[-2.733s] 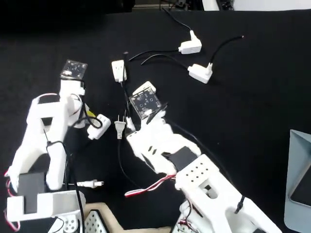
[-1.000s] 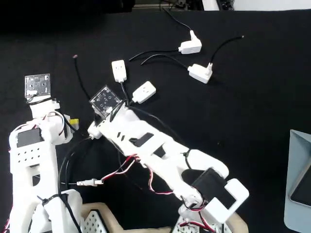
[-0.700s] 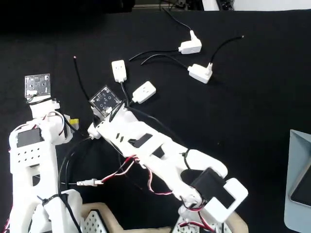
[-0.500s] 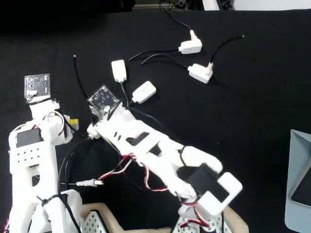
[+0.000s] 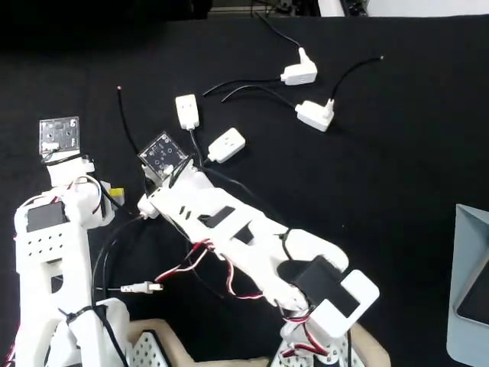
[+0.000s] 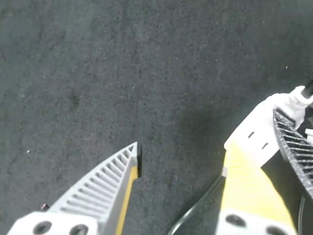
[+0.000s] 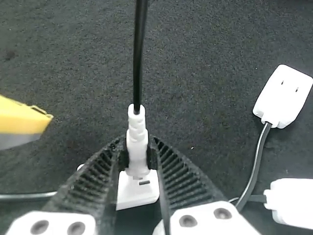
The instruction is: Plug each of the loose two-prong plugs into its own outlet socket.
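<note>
Black table (image 5: 397, 199) carries two white arms side by side. R arm (image 5: 244, 237), the biggest shape in the high view, stretches diagonally from the near edge toward ctr-left. L arm (image 5: 50, 252) stands at the left edge. Grey bin (image 5: 470, 283) sits at the far right edge, well apart from both.

R gripper (image 7: 137, 143) is clamped on a white held plug (image 7: 136, 156). Its black ribbed fingers (image 7: 173, 171) press the plug's sides, prongs hidden. The plug's black cord (image 7: 139, 49) runs straight out ahead over the mat.

L gripper (image 6: 183, 156) hangs wide open over bare mat, nothing btwn its yellow-faced fingers (image 6: 244, 176). One tip is just beside the R gripper and the held plug.

Two white sockets lie just beyond the R wrist, slots showing on each, both apart from the held plug. The near socket (image 5: 227, 144) is closest to the wrist, w/ the rear socket (image 5: 186, 112) a little beyond it.

Farther right, a far white block (image 5: 299, 73) and a near white block (image 5: 315, 115) each trail a black lead. Can't tell plug from socket there.

A thin white plug (image 5: 143, 288), corded, lies on the mat near the L arm's base, metal tip toward the R arm's base.
</note>
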Controlling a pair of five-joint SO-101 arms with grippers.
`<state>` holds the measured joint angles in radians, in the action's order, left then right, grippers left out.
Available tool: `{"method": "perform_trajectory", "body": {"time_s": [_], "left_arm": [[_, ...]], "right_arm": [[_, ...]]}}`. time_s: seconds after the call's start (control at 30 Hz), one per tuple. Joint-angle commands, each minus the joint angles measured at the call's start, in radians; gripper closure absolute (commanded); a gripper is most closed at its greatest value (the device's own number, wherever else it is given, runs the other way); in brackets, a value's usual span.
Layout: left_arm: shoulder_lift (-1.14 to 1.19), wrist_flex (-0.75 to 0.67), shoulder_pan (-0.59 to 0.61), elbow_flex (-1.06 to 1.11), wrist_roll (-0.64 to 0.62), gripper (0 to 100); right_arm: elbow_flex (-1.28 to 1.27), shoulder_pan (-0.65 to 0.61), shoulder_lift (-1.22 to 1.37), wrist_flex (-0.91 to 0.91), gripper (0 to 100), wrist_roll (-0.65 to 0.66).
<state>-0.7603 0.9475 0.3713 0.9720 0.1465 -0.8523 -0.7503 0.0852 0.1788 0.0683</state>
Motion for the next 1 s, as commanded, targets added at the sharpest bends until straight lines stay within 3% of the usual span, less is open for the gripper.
{"method": "perform_trajectory", "body": {"time_s": [0.0,0.5,0.73,0.97], "left_arm": [[-0.023,0.002,0.008,-0.004,-0.006,72],[-0.015,-0.011,-0.005,-0.021,-0.006,72],[-0.011,-0.221,-0.101,0.007,-0.052,72],[0.086,-0.338,-0.170,0.007,-0.068,72]], "right_arm": [[-0.035,0.021,-0.070,0.006,98.6,0.002],[-0.062,0.020,-0.015,0.002,98.6,0.002],[-0.068,0.020,-0.015,0.002,98.6,0.002],[-0.070,0.021,-0.016,0.002,98.6,0.002]]}}
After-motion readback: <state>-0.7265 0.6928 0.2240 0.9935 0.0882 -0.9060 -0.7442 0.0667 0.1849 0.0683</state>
